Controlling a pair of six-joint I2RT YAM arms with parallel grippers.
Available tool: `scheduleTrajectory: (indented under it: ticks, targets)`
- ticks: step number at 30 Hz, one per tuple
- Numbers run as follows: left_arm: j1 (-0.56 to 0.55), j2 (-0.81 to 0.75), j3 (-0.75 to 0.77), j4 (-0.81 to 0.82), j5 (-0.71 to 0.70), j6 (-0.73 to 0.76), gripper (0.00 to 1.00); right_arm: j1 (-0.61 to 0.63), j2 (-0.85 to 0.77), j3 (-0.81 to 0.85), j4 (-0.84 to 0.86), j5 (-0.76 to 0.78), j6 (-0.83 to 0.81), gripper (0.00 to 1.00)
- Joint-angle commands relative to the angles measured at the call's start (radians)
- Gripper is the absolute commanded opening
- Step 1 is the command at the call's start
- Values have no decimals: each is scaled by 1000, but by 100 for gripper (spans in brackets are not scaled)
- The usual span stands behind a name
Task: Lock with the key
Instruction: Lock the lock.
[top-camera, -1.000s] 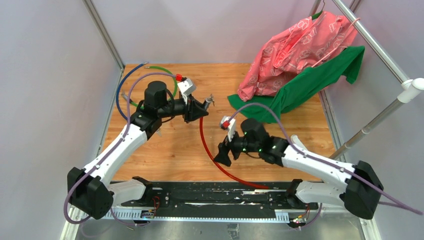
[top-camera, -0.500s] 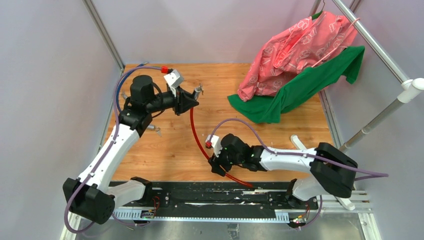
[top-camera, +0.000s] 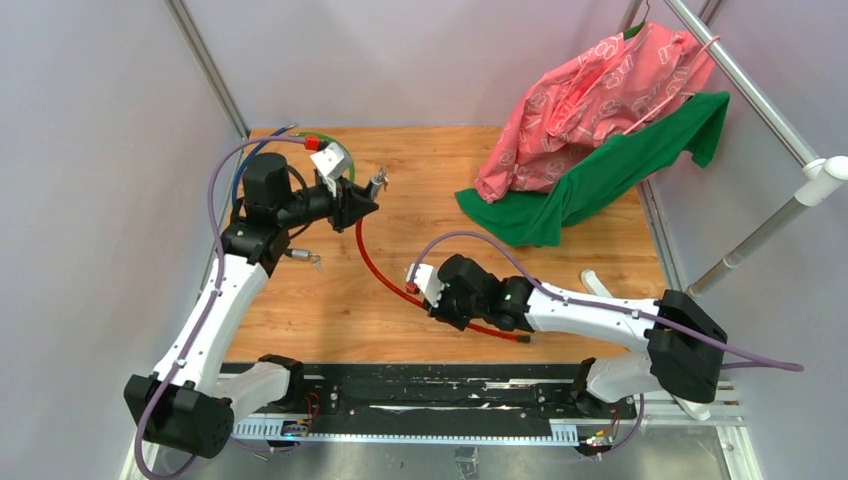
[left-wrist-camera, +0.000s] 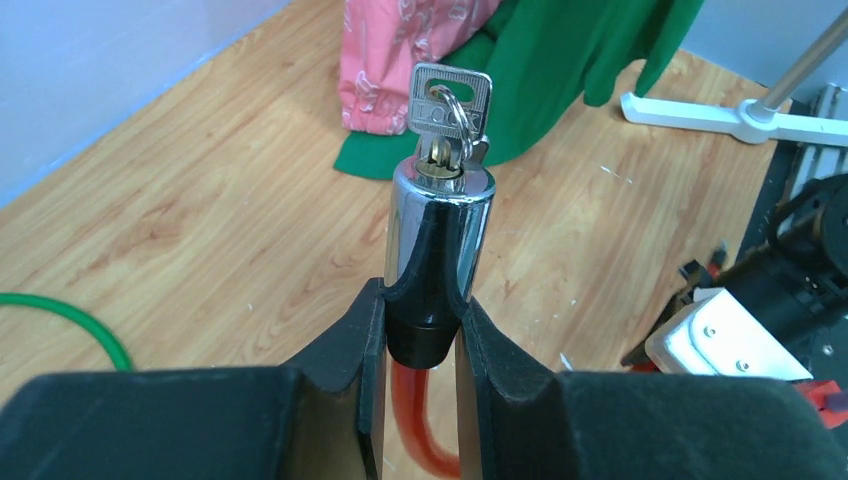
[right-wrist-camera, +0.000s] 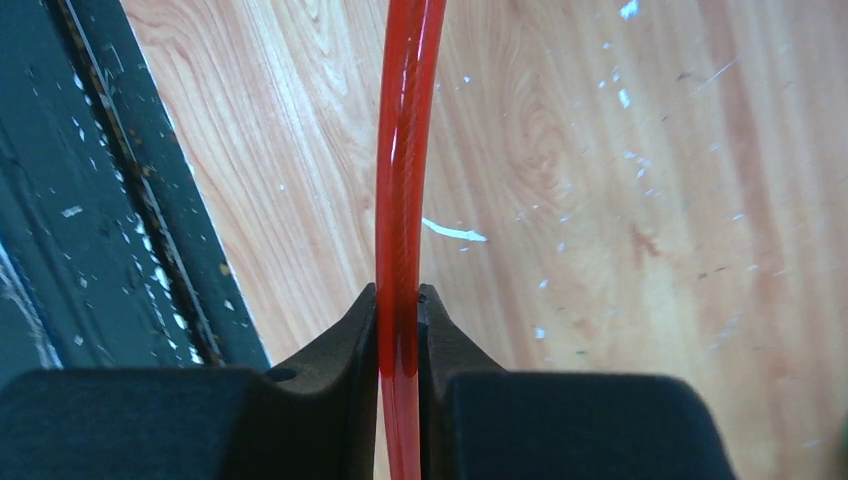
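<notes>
Left wrist: the left claw (left-wrist-camera: 420, 320) is closed on the black collar of the lock (left-wrist-camera: 440, 215), under its smooth chrome barrel. The flat silver key (left-wrist-camera: 452, 100) sits in the keyhole on a ring, pointing outward, probably so it can be turned.

Right wrist: the right claw (right-wrist-camera: 400, 310) is squeezed shut on the glossy, round red cable (right-wrist-camera: 405, 150), over the scuffed wooden table (right-wrist-camera: 600, 200).

Top view: the lock is held raised just left of centre, and the cable is pinned low nearer the front, likely to steady it.

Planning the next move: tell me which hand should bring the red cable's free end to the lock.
Right, probably. The right hand grips the red cable about midway along; the left hand is busy holding the lock cylinder, key inserted.
</notes>
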Motion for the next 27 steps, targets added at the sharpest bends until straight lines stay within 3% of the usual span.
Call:
scheduleTrajectory:
  ticks: [1, 6, 11, 16, 21, 27]
  targets:
    - [0, -32, -52, -121, 57, -7, 0, 9, 12, 89, -104, 2, -271, 2]
    - [-2, -86, -169, -195, 51, -44, 0, 51, 119, 204, -211, -17, -485, 5]
    - [-3, -123, -310, -67, -110, -274, 0, 52, 217, 219, -201, 6, -544, 10]
    - [-2, -159, -434, -21, -218, -433, 0, 51, 281, 232, -190, 24, -537, 26]
    - [-2, -166, -457, -26, -283, -453, 0, 39, 296, 236, -179, 66, -517, 45]
    - [-2, -171, -454, -11, -313, -469, 0, 25, 233, 237, -177, 153, -443, 53]
